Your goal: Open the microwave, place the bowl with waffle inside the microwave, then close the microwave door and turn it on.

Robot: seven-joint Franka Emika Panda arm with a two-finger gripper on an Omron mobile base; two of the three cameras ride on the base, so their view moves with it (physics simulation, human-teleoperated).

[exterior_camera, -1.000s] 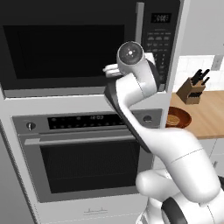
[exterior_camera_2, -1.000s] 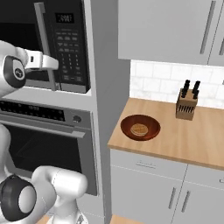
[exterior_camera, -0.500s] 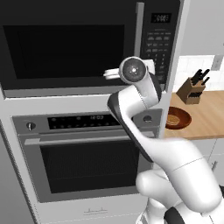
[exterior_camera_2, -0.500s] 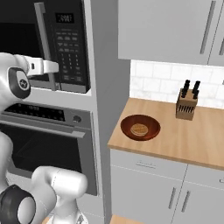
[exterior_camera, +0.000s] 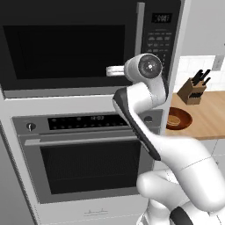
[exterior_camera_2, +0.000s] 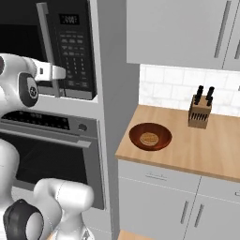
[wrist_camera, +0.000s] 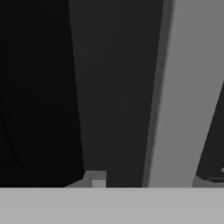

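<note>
The microwave door [exterior_camera: 66, 44] is shut; its stiff vertical handle [wrist_camera: 183, 92], left of the keypad, stands between the pincer [wrist_camera: 151, 181] tips, half-closed, contact unclear. Bowl with waffle [exterior_camera_2: 150, 137] waits on the countertop [exterior_camera_2: 211, 150].

Large black built-in microwave [exterior_camera: 88, 44]: smooth, slightly glossy casing; wide door of dark glass [exterior_camera: 66, 48]; long vertical bar handle [exterior_camera: 139, 30] of matt grey metal. Silver oven [exterior_camera: 88, 149]: brushed-metal look, dark glass window. Small round reddish-brown bowl [exterior_camera_2: 150, 137]: polished wood look. Countertop [exterior_camera_2: 206, 150] and knife block [exterior_camera_2: 198, 111]: light wood, matt. Cabinets [exterior_camera_2: 178, 28]: smooth, matt grey.
</note>
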